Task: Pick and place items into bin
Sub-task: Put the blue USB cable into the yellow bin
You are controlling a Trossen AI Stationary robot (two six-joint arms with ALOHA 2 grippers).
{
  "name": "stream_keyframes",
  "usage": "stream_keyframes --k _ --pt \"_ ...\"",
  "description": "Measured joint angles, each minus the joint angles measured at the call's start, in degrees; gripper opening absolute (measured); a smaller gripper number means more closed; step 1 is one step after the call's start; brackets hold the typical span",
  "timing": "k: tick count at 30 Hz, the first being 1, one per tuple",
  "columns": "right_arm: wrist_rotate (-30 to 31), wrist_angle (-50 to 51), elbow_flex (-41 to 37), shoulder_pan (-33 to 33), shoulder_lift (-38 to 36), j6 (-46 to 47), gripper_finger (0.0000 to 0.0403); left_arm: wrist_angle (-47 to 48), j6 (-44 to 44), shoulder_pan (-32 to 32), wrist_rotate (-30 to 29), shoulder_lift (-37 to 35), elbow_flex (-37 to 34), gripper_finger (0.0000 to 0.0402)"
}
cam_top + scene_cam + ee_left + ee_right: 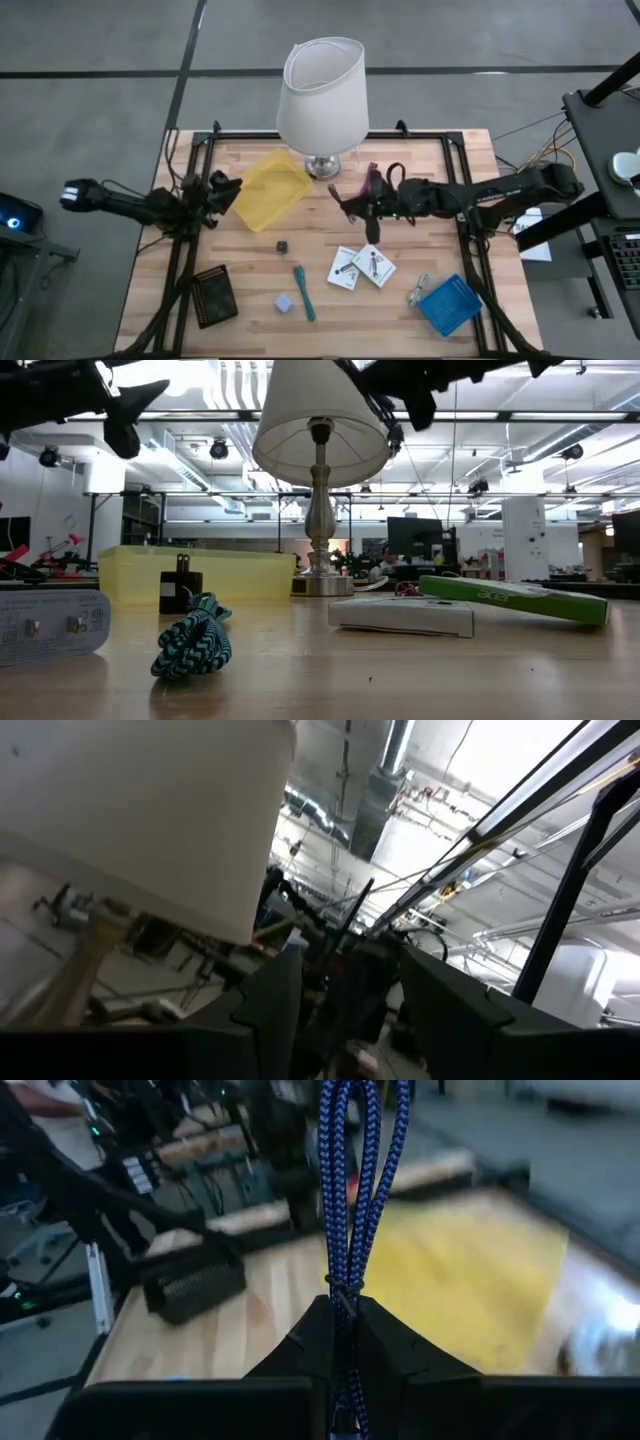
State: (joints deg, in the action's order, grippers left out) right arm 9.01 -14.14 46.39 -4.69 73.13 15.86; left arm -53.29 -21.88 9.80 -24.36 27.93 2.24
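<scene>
The yellow bin [270, 188] lies on the wooden table's far left part, beside the white lamp [322, 95]. My right gripper [362, 203] hovers above the table right of the bin, shut on a purple-blue braided cord [352, 1170]. My left gripper [224, 190] stands open at the bin's left edge with nothing between its fingers. On the table's near half lie a dark cube [283, 245], a teal braided cord [303, 290], a lavender cube [284, 303] and two white cards [360, 267]. My right gripper pinches the bundled cord between its two fingers, on several strands side by side [345, 1295]. The fingers reach roughly level from the table's right side toward the bin and lie along the strands. The cord's loops stick out past the fingertips, lifted clear of the table.
A black gridded block [214, 296] lies at the near left, a blue gridded piece [449, 303] and a small silvery thing [418, 290] at the near right. The lamp's base [322, 166] stands just right of the bin's far corner. Bare wood shows between bin and cards.
</scene>
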Motion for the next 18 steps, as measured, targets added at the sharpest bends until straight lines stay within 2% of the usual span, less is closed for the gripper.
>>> stream_keyframes --k 6,12,18 --pt "-0.09 -2.33 0.33 0.38 3.52 -1.07 0.0015 -0.22 -0.30 0.00 0.00 5.78 2.46 0.0157" --pt "-0.75 -2.57 2.93 0.31 8.11 -0.98 0.0015 -0.35 -0.15 -0.04 1.65 16.23 7.86 0.0159" --pt "-3.27 -2.67 7.63 0.38 11.51 -2.43 0.0015 -0.64 -1.76 -0.47 1.81 26.93 13.07 0.0210"
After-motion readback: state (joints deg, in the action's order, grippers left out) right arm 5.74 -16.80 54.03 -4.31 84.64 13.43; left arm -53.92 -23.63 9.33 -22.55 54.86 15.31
